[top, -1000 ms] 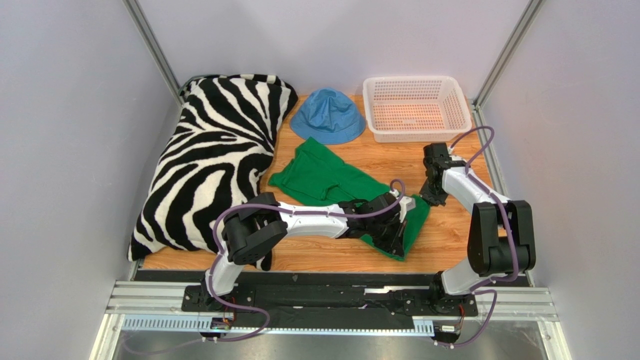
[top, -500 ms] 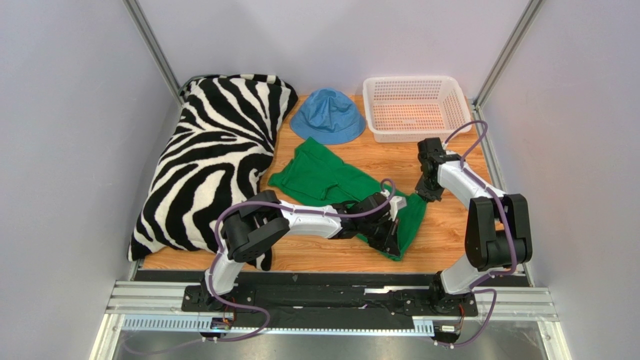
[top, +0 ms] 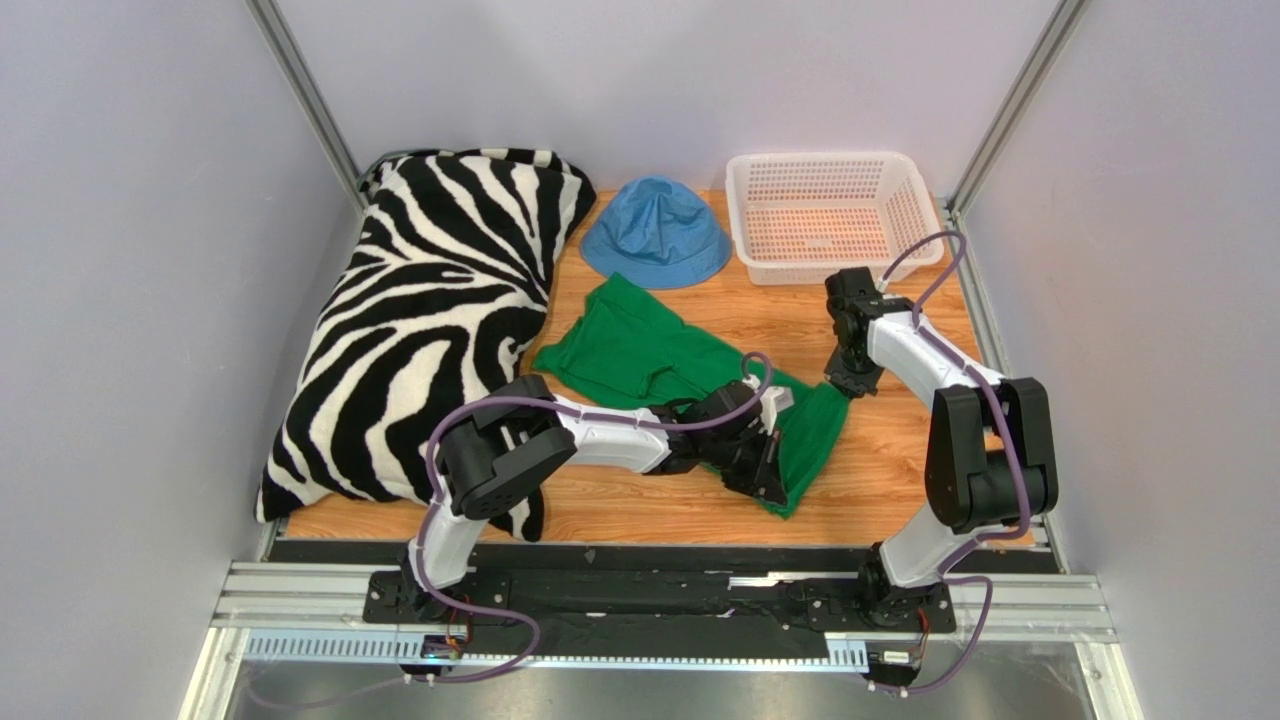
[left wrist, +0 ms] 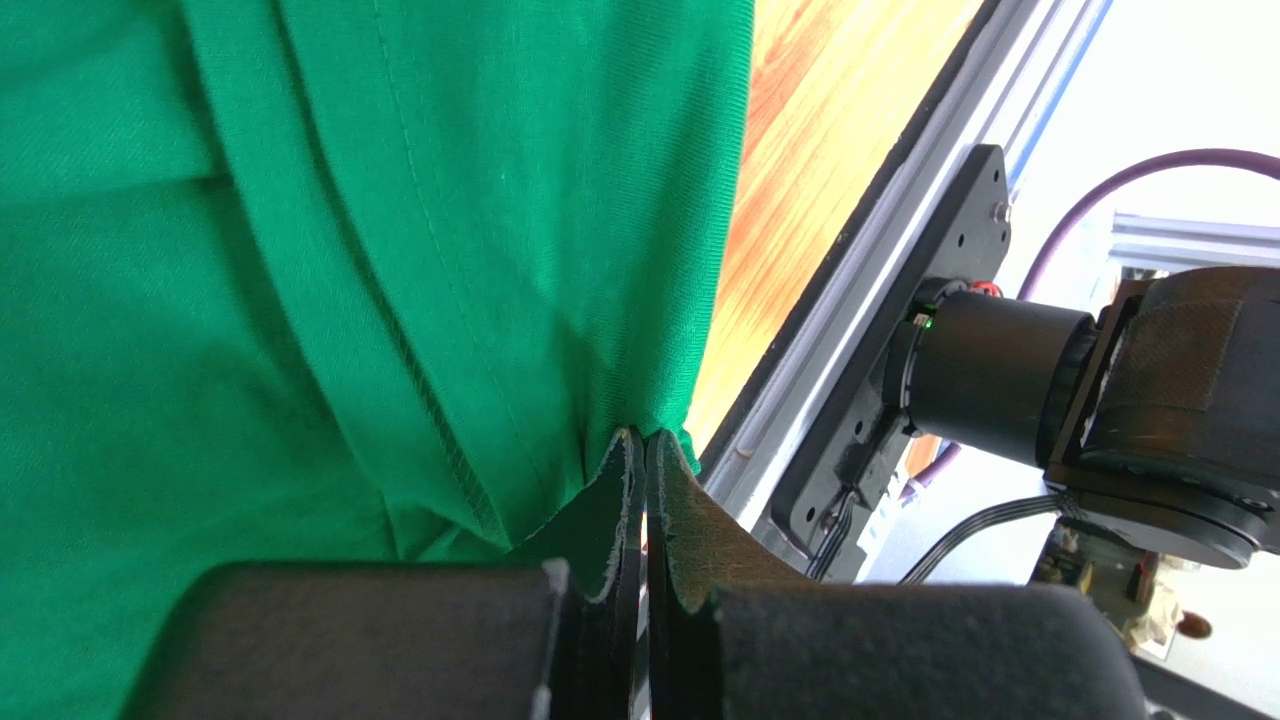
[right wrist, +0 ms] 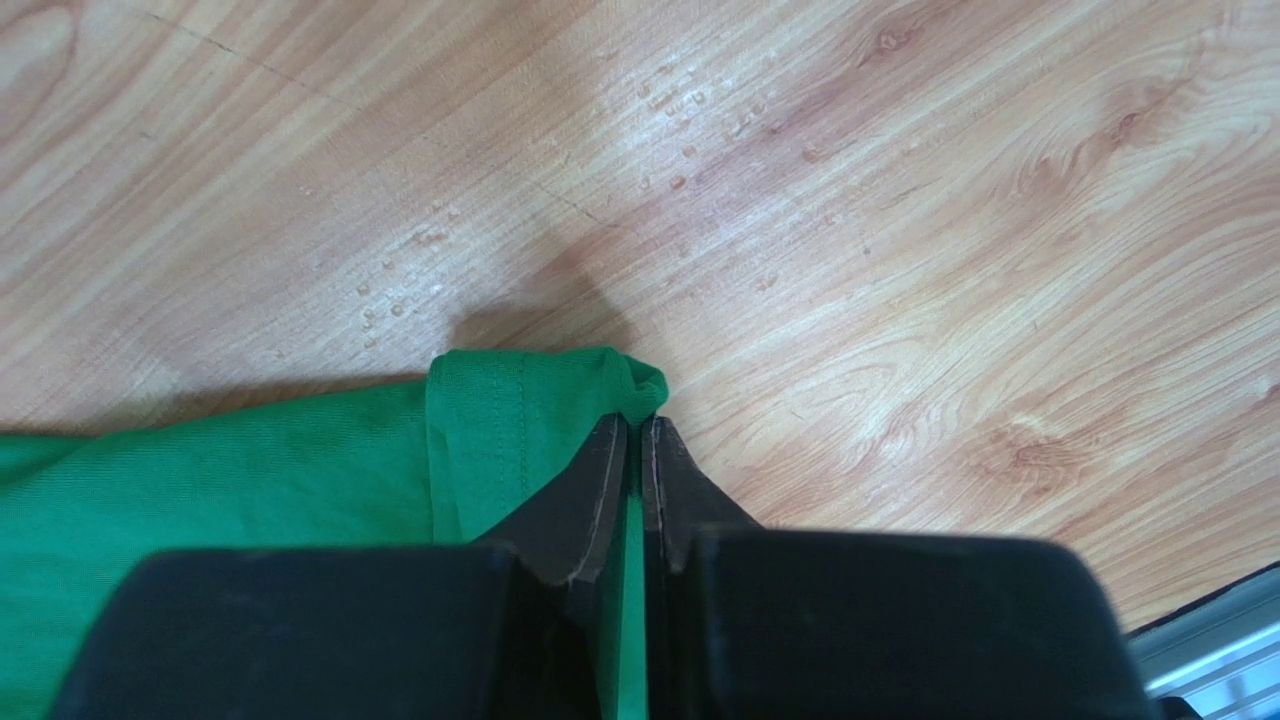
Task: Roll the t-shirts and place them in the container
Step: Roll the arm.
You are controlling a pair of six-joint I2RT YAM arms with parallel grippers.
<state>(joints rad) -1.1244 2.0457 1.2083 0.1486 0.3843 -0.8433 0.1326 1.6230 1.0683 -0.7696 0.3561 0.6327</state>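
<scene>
the green t-shirt (top: 646, 360) lies crumpled on the wooden table (top: 902, 458), beside the zebra pillow (top: 428, 323) and nearer than the blue hat (top: 655, 230). the left gripper (left wrist: 646, 446) is pinched on its near hem; the right gripper (right wrist: 633, 428) pinches a folded corner at its right edge

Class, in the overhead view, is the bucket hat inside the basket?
No, the blue bucket hat lies on the wooden table beside the white basket.
</scene>
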